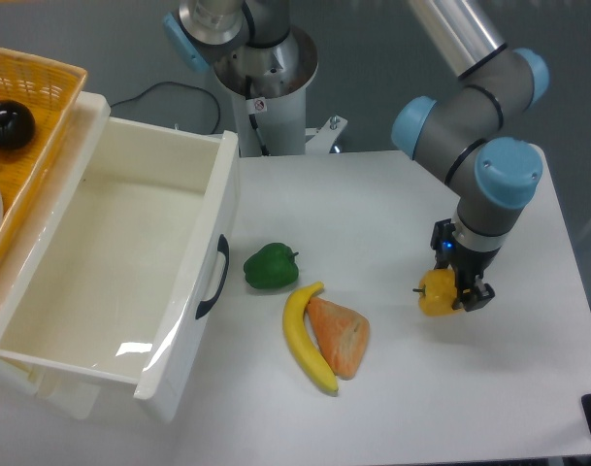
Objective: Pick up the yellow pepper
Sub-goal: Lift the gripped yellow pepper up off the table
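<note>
We have our jaws clenched on the yellow pepper (437, 293), which hangs above the right side of the white counter (392, 408), well apart from everything else on it. The gripper (458, 293) comes down from above, and the pepper lies between its fingers, bulging out toward the left of them, with the small dark stem poking left as well. The pepper is clear of the counter; a faint shadow lies beneath it. The relation that matters for the next move, as we judge it, is that the pepper is blocky with no real long axis and sits off-centre toward the left of the jaws, so a further straight upward lift should carry it, provided the glossy skin does not slip. To the left, well clear of the lift, lie the green pepper (271, 266), the banana (305, 338) and an orange wedge (341, 337) touching the banana, with the open white drawer (130, 282) beyond them.
</note>
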Controlling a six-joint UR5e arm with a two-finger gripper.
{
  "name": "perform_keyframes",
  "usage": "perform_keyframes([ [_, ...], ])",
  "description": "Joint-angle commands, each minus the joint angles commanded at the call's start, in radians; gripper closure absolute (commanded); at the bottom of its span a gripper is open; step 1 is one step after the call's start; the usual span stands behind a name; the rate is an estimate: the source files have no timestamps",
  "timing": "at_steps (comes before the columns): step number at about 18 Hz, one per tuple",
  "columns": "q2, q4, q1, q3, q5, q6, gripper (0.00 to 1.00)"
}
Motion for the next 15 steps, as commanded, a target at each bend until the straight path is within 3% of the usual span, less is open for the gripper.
perform_keyframes([
  [4,-0.002,-0.089,-0.002,0.072,0.005,-0.126,0.64],
  [8,-0.009,-0.169,-0.005,0.144,0.072,-0.131,0.64],
  [15,-0.032,-0.213,-0.012,0.195,0.109,-0.137,0.64],
])
